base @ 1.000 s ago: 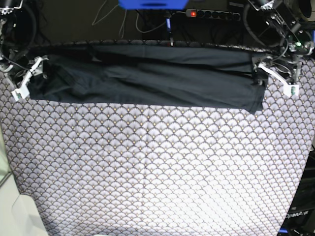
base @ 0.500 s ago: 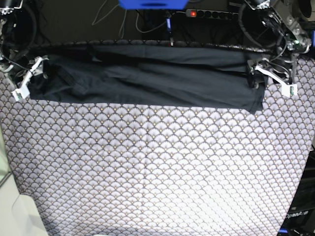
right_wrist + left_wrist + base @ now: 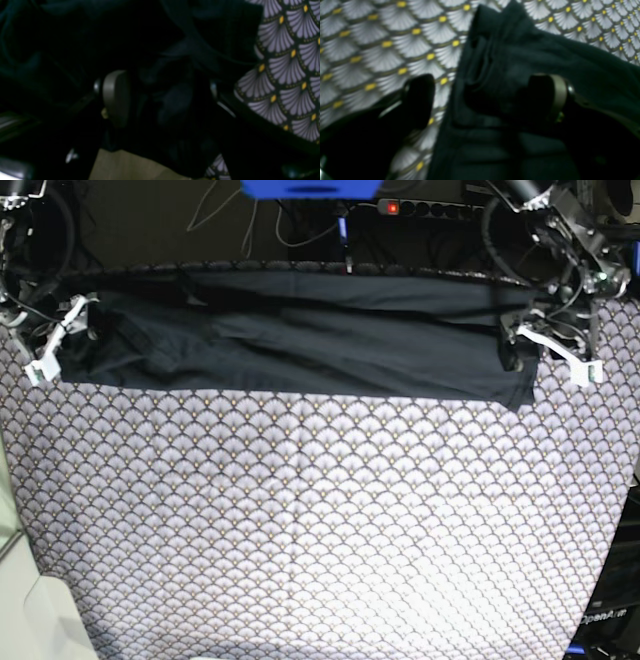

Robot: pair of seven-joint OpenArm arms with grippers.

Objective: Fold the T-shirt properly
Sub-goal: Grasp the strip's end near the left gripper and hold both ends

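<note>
The T-shirt (image 3: 300, 345) lies as a long dark band across the far side of the table. My left gripper (image 3: 548, 352) is at its right end and open; in the left wrist view the gripper (image 3: 482, 100) has one fingertip (image 3: 420, 100) over the patterned cover and the other over the T-shirt (image 3: 510, 75), straddling its folded edge. My right gripper (image 3: 58, 340) is at the band's left end. In the right wrist view that gripper (image 3: 167, 100) is open, with dark T-shirt cloth (image 3: 175, 105) lying loosely between its spread fingers.
A scale-patterned table cover (image 3: 320, 530) spreads from the shirt to the near edge. Behind the table are a power strip (image 3: 430, 210), cables and a blue object (image 3: 310, 188). Arm cabling hangs at both far corners.
My left gripper has shifted left and slightly toward the near edge, onto the shirt's right end. The right gripper and the shirt have stayed put.
</note>
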